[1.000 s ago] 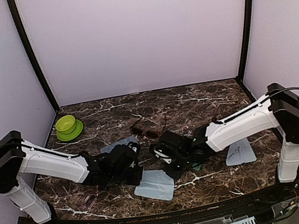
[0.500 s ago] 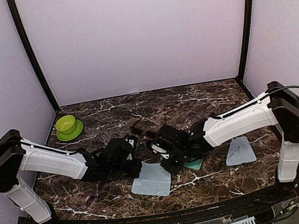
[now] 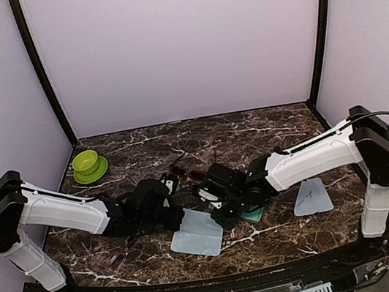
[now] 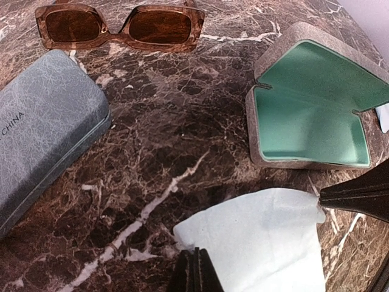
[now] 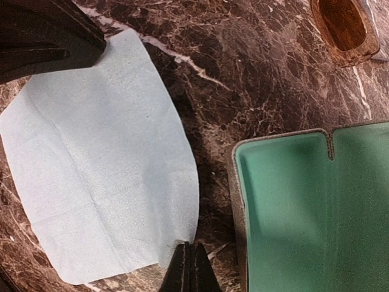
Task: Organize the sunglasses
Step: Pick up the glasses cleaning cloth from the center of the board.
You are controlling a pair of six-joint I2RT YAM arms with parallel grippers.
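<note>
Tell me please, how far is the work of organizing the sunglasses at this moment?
Done: one case lies open, its green lining empty. In hand: the left gripper and the right gripper, both shut, appear to pinch opposite edges of the light-blue cloth beside it. Left: the brown sunglasses lie on the table, outside any case, and the blue-grey case is closed.

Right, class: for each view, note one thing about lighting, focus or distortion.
Top external: the corner posts splay outward, a wide-angle look. Left wrist: brown sunglasses sharp, with a soft shadow darkening the table. Right wrist: cloth evenly lit, texture crisp.
</note>
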